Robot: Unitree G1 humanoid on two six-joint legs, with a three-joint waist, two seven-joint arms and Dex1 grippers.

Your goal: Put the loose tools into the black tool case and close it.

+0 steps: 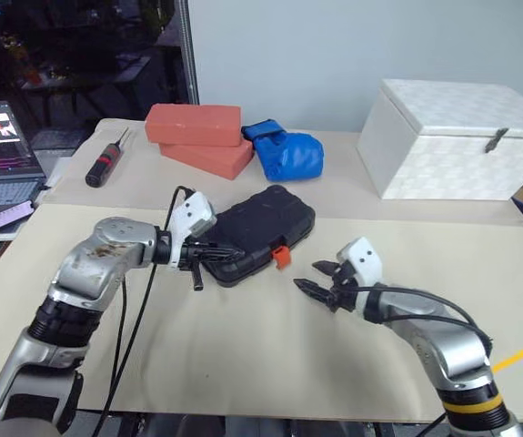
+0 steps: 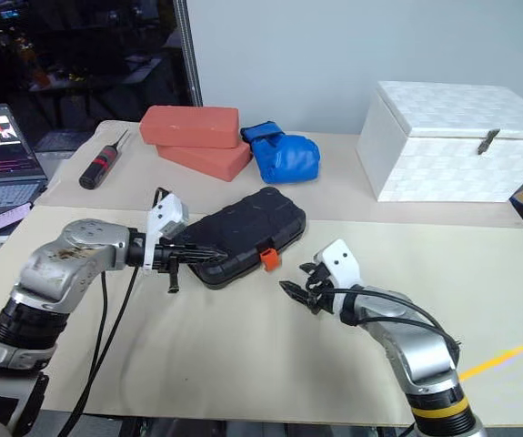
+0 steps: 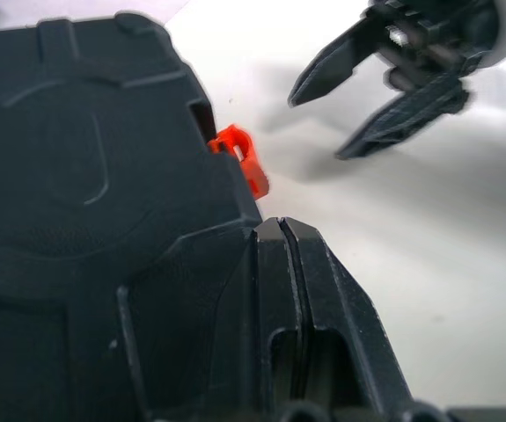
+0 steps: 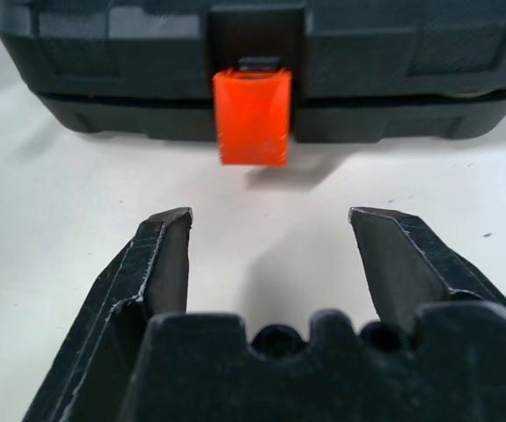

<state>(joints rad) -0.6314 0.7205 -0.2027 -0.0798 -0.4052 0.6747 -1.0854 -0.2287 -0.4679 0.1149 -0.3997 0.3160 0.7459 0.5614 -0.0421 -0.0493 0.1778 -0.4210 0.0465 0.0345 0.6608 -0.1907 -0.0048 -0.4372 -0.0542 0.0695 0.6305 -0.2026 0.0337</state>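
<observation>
The black tool case (image 1: 259,234) lies shut on the beige table cover (image 1: 261,364), near the middle of the table and turned at an angle. Its small orange latch (image 1: 281,257) juts from the near edge, flipped outward and not pressed flat against the lid. No writing or brand can be read on the case.

The left gripper (image 1: 229,252) hovers over the case's near-left corner with its fingers clenched together, holding nothing. The right gripper (image 1: 320,277) hangs just above the cover a little in front of the latch, apart from it, its fingers (image 4: 160,255) spread and empty; in the right wrist view the latch sits straight ahead between them.

Behind the case, near its far end, sits a blue boxing glove (image 1: 285,152). Just left of the glove lie two red bricks (image 1: 197,135), one stacked askew on the other. Further left a black screwdriver with a red band (image 1: 105,163) lies on the table, well apart from the case. A big white box (image 1: 457,138) with a metal clasp stands closed at the far right. Nothing lies between the right gripper and the latch.

Off the table's left edge are an open laptop (image 1: 2,155) with a lit screen and a phone (image 1: 6,217) beside it. A yellow strip (image 1: 518,355) marks the cover at the right. A pale wall stands behind the table; the room to the left is dark.
</observation>
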